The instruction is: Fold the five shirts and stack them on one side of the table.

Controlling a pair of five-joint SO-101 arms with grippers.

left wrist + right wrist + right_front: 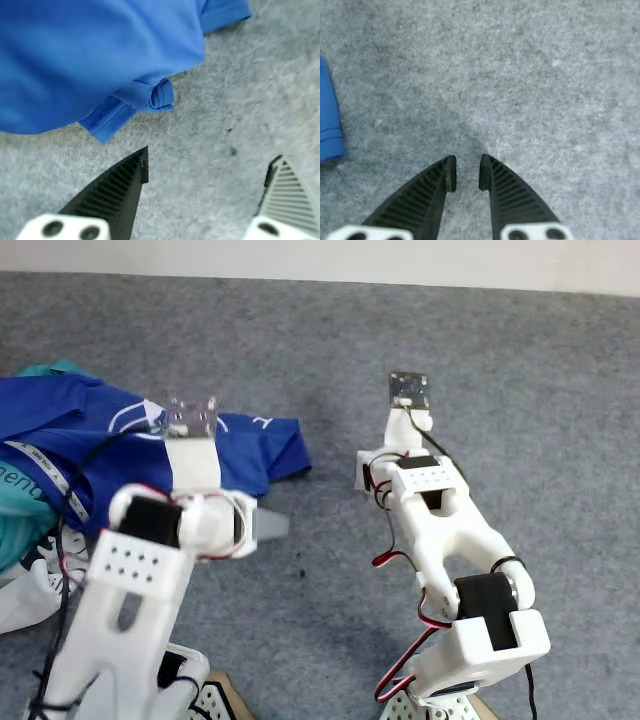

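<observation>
Left gripper (pixel 214 156) gapes wide, empty, over the table (pixel 500 360) just beside the blue shirt (pixel 90 55). Right gripper (pixel 467 172) barely parted, holding nothing. Blue shirt lies rumpled over teal shirt (pixel 20 520) and white shirt (pixel 25 600), far left.

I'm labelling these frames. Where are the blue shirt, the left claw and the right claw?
blue shirt (pixel 70 425), high view, on its main body.
left claw (pixel 212 155), left wrist view, midway between its fingertips.
right claw (pixel 466 159), right wrist view, midway between its fingertips.
</observation>
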